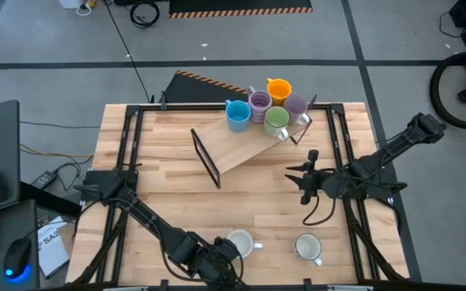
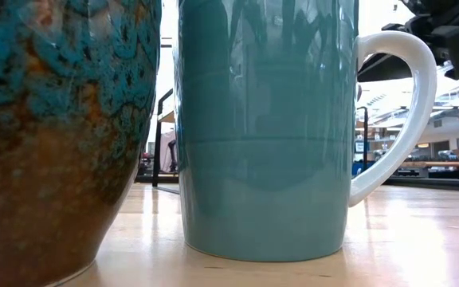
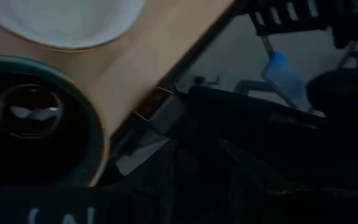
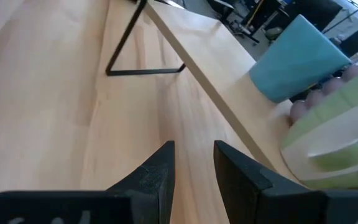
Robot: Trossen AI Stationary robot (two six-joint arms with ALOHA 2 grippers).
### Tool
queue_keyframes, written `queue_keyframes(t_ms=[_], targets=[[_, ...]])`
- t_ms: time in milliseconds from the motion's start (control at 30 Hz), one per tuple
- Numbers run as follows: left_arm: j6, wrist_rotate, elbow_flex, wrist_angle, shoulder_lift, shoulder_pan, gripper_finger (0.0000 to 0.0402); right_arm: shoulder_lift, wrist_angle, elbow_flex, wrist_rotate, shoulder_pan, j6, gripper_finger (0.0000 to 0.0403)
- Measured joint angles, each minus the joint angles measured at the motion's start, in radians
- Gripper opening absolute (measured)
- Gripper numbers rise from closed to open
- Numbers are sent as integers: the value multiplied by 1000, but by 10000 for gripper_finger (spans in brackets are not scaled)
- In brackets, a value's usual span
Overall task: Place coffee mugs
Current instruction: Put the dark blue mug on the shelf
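Note:
Five mugs stand on a raised wooden board [image 1: 241, 145] at the far side: blue [image 1: 237, 115], purple [image 1: 259, 103], orange [image 1: 278, 89], green [image 1: 276, 121] and pale purple [image 1: 296, 105]. Two white-lined mugs [image 1: 239, 242] [image 1: 307, 246] stand near the near edge. One shows teal-walled with a white handle in the low view [image 2: 261, 127], beside a dark brown, teal-glazed mug [image 2: 54, 135]. My left gripper [image 1: 215, 263] hangs over that dark mug [image 3: 33, 118]; its fingers are hidden. My right gripper [image 4: 194, 165] is open, high over bare table right of the board, pointing at the blue mug [image 4: 297, 59] and green mug [image 4: 334, 134].
The board stands on black wire legs [image 1: 207, 158], slanting across the table's far half. A black frame rail [image 1: 342, 153] runs along each side of the table. Bare wood lies between the board and the near mugs. The table's near edge [image 3: 166, 74] is close to the left gripper.

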Motion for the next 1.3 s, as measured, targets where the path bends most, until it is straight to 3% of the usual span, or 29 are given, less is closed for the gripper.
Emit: queue_keyframes(t_ms=[200, 633, 767, 1067, 1300], targets=[[-49, -45, 0, -60, 9, -24, 116, -2, 3, 0, -62, -51, -13, 116], [-59, -43, 1, -64, 17, -22, 116, -2, 51, 0, -210, -148, -39, 116], [-37, -55, 0, -154, 27, -22, 116, -1, 60, 0, -230, -161, -40, 116], [-19, -89, 1, -153, 33, -18, 116, -1, 67, 0, -237, -168, -39, 116], [-11, -16, 0, -156, 80, -9, 116, -1, 82, 0, -262, -168, -39, 116]])
